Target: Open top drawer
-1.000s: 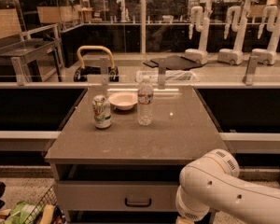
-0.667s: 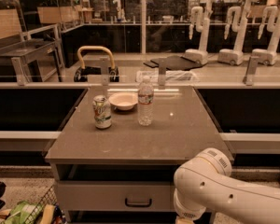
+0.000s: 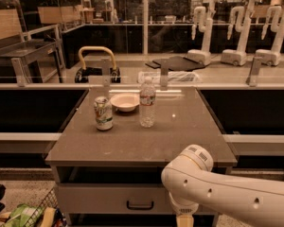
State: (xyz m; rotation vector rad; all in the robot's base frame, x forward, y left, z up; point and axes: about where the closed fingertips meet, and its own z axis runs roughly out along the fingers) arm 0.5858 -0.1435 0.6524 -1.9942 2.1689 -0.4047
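Note:
The top drawer (image 3: 104, 198) is a wide grey front under the thick tabletop (image 3: 142, 145), below a dark recess. Its small black pull handle (image 3: 139, 205) sits at the centre. The front looks flush with the cabinet. My white arm (image 3: 217, 193) comes in from the lower right and bends down in front of the drawer's right part. My gripper (image 3: 184, 220) hangs at the bottom edge of the camera view, right of the handle, and is mostly cut off.
On the tabletop stand a green soda can (image 3: 103, 113), a white bowl (image 3: 125, 102) and a clear water bottle (image 3: 147, 103). A basket of snack bags (image 3: 31, 215) sits at the lower left. Dark counters flank the table, and idle robot arms (image 3: 236, 32) stand behind.
My arm has shifted a little to the left, so it covers more of the drawer's right side. The drawer and the things on the table have not moved.

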